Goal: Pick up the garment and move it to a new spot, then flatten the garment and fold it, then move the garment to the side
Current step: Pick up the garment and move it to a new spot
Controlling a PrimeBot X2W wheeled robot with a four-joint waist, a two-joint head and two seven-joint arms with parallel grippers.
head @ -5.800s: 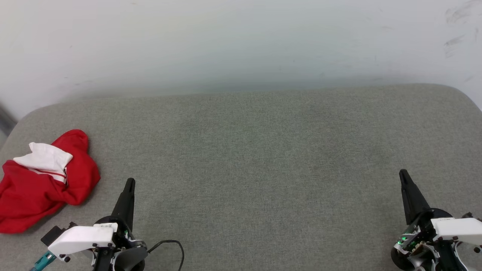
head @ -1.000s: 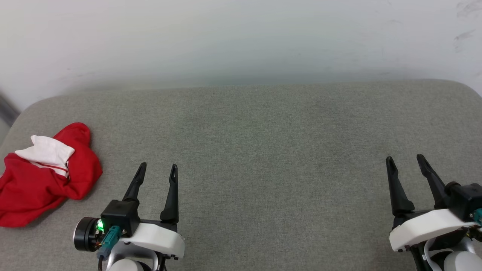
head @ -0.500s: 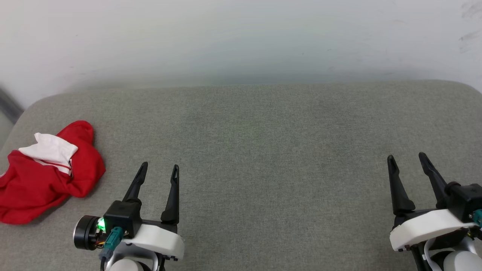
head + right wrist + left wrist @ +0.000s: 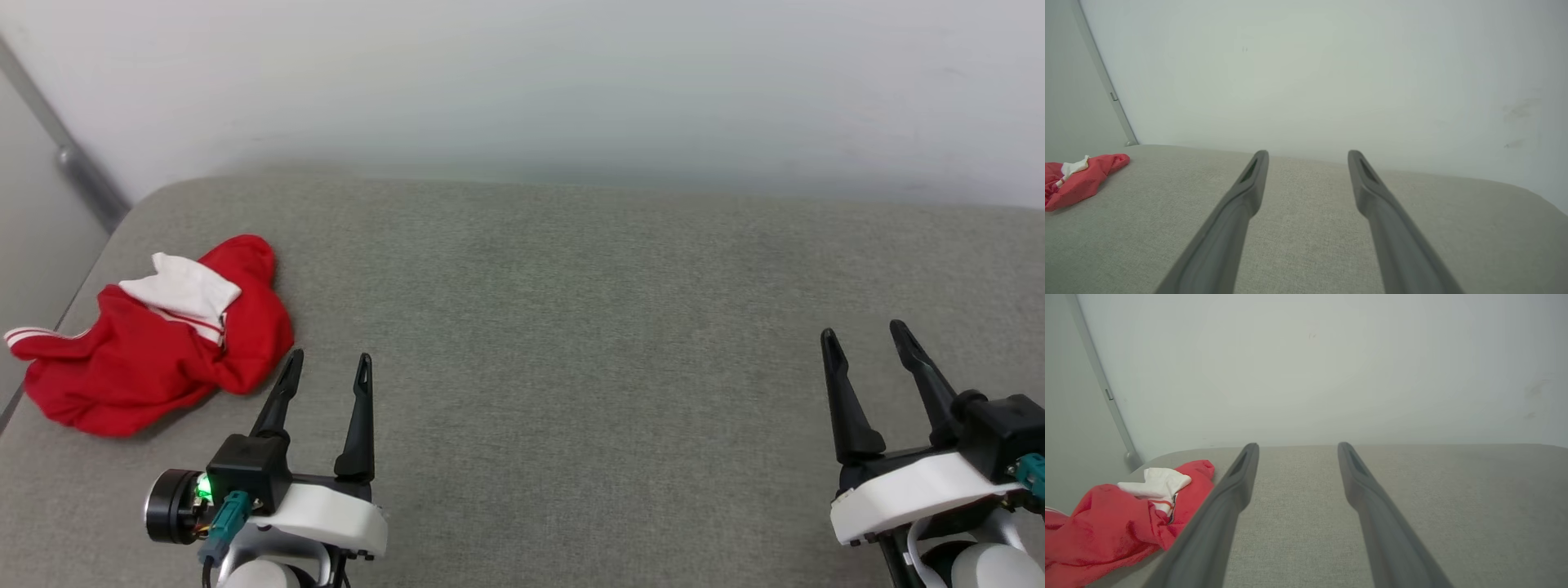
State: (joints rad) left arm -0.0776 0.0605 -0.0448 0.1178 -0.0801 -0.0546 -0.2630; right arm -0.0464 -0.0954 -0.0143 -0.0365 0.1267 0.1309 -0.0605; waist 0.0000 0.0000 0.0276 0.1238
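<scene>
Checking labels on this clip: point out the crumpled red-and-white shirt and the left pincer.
Crumpled red-and-white shirt (image 4: 147, 377): head view, red body fabric.
Left pincer (image 4: 330, 355): head view, midway between its fingertips.

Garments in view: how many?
1. The garment lies crumpled at the cushion's left end, close beside the left gripper. A second could hide under its folds.

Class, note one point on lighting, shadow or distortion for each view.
Head view: soft even light; the garment casts a faint shadow on the grey cushion. Left wrist view: the left gripper has soft-edged fingers. Right wrist view: the wall strip bows slightly, wide-angle distortion.
</scene>
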